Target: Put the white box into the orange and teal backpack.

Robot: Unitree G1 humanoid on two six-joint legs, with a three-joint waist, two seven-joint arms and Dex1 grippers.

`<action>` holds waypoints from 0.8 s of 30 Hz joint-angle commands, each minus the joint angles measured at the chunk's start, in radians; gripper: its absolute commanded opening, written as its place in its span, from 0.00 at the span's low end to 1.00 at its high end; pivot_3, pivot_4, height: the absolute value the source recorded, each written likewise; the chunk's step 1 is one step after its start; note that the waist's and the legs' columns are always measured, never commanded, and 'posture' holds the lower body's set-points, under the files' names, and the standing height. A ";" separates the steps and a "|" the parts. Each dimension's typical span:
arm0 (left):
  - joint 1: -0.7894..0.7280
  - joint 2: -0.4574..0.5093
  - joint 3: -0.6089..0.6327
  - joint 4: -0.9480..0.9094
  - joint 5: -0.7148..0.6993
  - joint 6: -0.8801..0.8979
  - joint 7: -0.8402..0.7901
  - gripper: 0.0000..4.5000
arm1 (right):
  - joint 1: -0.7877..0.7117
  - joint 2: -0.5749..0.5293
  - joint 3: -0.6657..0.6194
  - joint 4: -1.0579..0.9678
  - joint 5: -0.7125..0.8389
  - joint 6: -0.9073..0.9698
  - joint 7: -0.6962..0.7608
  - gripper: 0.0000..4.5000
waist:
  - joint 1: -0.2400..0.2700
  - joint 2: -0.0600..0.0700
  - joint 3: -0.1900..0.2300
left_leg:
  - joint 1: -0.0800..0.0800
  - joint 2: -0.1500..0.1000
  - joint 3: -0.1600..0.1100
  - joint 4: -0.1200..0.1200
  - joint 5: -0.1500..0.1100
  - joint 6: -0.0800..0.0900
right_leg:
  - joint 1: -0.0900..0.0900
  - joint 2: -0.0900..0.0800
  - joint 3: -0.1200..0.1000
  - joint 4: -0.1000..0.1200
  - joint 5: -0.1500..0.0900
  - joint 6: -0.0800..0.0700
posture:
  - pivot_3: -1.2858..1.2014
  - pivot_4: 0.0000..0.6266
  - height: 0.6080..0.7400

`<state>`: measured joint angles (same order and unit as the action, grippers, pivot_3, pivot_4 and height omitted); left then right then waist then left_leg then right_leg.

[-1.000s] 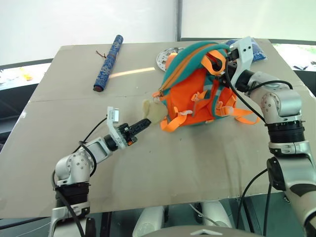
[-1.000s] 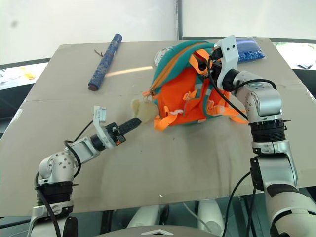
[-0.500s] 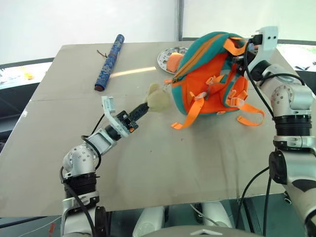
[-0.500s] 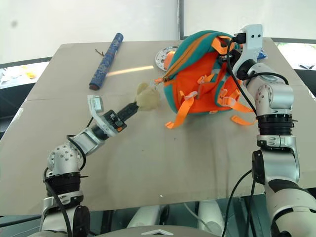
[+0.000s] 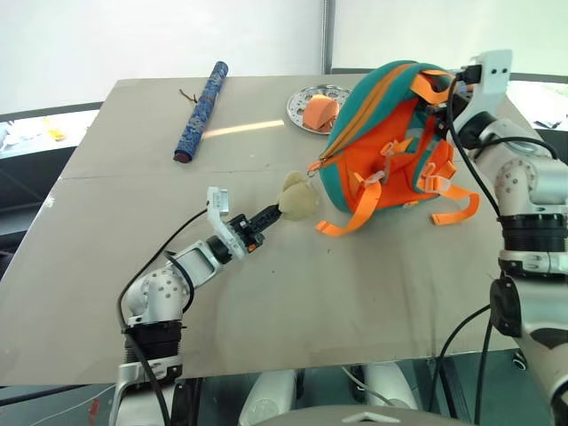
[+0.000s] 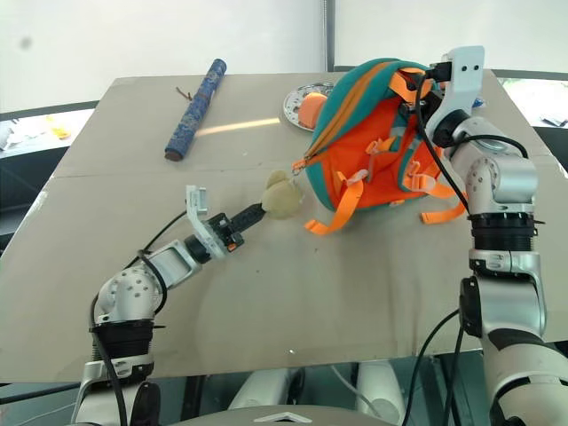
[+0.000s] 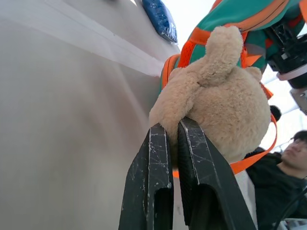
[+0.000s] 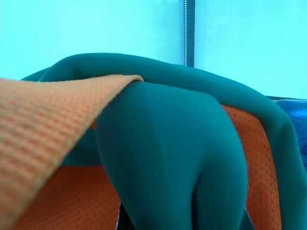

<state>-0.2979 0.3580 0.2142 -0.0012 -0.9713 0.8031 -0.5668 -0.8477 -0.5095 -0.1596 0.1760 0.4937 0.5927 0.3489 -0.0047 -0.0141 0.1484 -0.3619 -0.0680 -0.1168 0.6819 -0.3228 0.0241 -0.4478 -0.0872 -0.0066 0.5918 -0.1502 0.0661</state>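
Backpack [image 5: 390, 133], orange with teal trim, stands near the far right part of the table [image 5: 266, 293], propped upright. Left gripper [image 5: 271, 213], on the near left of the backpack, has its fingers closed on the beige plush charm [image 5: 299, 199] that hangs from the backpack's zipper side. Right gripper [image 5: 435, 89], at the backpack's top on its right, is closed on the teal fabric there, judging by the strap and teal fabric pressed against its wrist camera. White box cannot be found on the table; it may lie behind the backpack.

Step in hand, as judged: steadying and positioning the backpack before it is opened; the box has not been taken up. The next move calls for opening both grippers to let go of the backpack, then using one gripper to fetch the box.

Behind the backpack on its left lies a plate [image 5: 315, 99] with orange food; far to its left, a blue roll [image 5: 199, 111]. No readable writing or brand shows anywhere.
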 commanded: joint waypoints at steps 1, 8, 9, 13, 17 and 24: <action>-0.028 0.013 -0.053 -0.078 0.095 -0.087 -0.052 0.01 | 0.083 -0.038 -0.077 -0.227 0.059 0.055 0.009 0.00 | 0.002 0.000 0.000 | 0.000 0.000 0.000 0.000 0.000 0.000 | 0.000 0.000 0.000 0.000 0.000 0.000 | 0.52 0.24 0.95; -0.178 -0.039 -0.102 -0.102 0.143 -0.125 -0.058 0.01 | 0.273 0.032 0.044 -0.460 0.012 0.108 -0.042 0.00 | -0.008 0.000 0.000 | 0.002 0.001 0.002 0.001 0.000 0.000 | 0.000 0.000 0.001 0.003 0.001 0.000 | 0.52 0.24 0.95; -0.185 -0.029 -0.116 -0.099 0.163 -0.128 -0.069 0.01 | 0.292 0.020 0.059 -0.473 -0.004 0.105 -0.032 0.00 | -0.010 0.000 -0.001 | 0.002 0.001 0.003 0.001 0.000 0.000 | 0.000 0.000 0.002 0.003 0.001 0.000 | 0.52 0.24 0.95; -0.179 0.020 -0.165 -0.091 0.213 -0.131 -0.146 0.16 | 0.338 -0.004 0.075 -0.514 -0.035 0.092 -0.011 0.16 | -0.010 0.000 -0.001 | 0.003 0.000 0.004 0.000 0.000 0.000 | 0.000 0.002 0.003 0.001 0.001 0.000 | 0.52 0.24 0.95; -0.164 0.037 -0.144 -0.079 0.240 -0.162 -0.170 0.52 | 0.384 -0.033 0.055 -0.565 -0.032 0.101 0.012 0.53 | -0.006 0.000 -0.001 | 0.003 0.000 0.004 0.000 0.000 0.000 | 0.000 0.002 0.003 0.001 0.001 0.000 | 0.52 0.24 0.95; -0.071 0.123 -0.133 -0.169 0.333 -0.255 -0.199 0.99 | 0.588 -0.184 -0.107 -0.747 0.112 0.173 0.165 0.99 | -0.004 0.001 -0.001 | 0.002 0.001 0.003 -0.001 0.000 0.000 | 0.000 0.002 0.003 0.000 0.001 0.000 | 0.52 0.24 0.95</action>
<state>-0.3829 0.4709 0.0720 -0.1176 -0.6843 0.6064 -0.7618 -0.2781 -0.6689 -0.1964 -0.5017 0.5581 0.7568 0.4663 -0.0083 -0.0136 0.1476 -0.3597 -0.0669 -0.1138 0.6801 -0.3229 0.0242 -0.4478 -0.0856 -0.0039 0.5911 -0.1495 0.0662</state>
